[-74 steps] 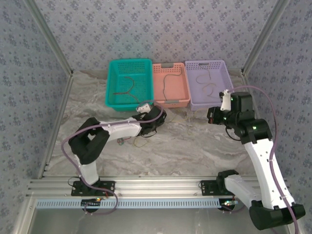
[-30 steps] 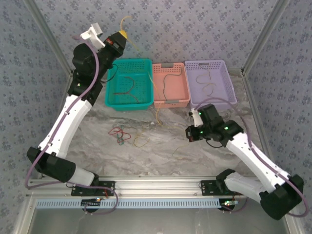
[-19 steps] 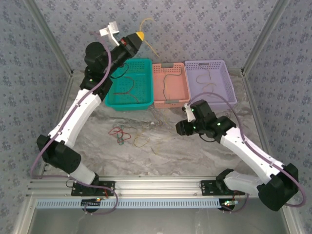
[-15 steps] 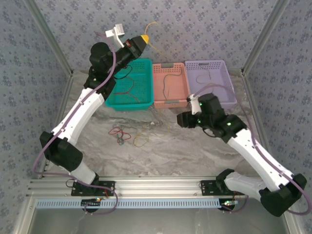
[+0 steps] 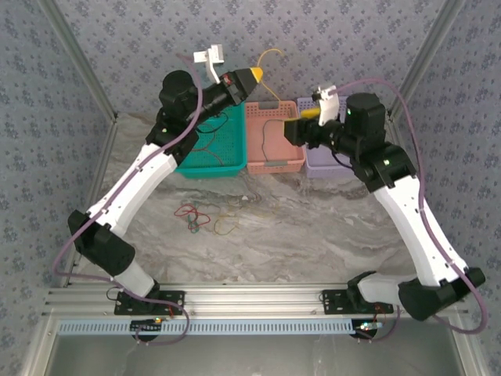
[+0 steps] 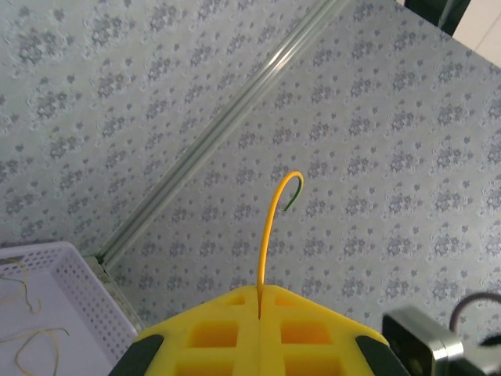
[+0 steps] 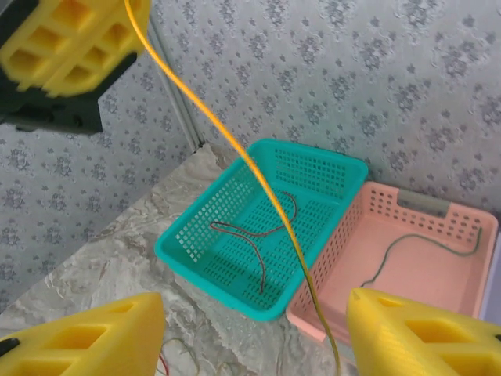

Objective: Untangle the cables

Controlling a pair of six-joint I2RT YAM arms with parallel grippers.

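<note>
Above the baskets [image 5: 274, 165]: left gripper [image 5: 255, 76] clenched on yellow cable [image 5: 270, 56]; right gripper [image 7: 254, 337] released, fingers [image 7: 86, 337] either side of it. On the table [image 5: 329, 235]: other cables [image 5: 200, 215], tangled.

I can't read any text, label, brand or number on my feeds. The walls [image 5: 313, 47] carry a repeating small flower pattern, with no lettering that I can make out.
</note>
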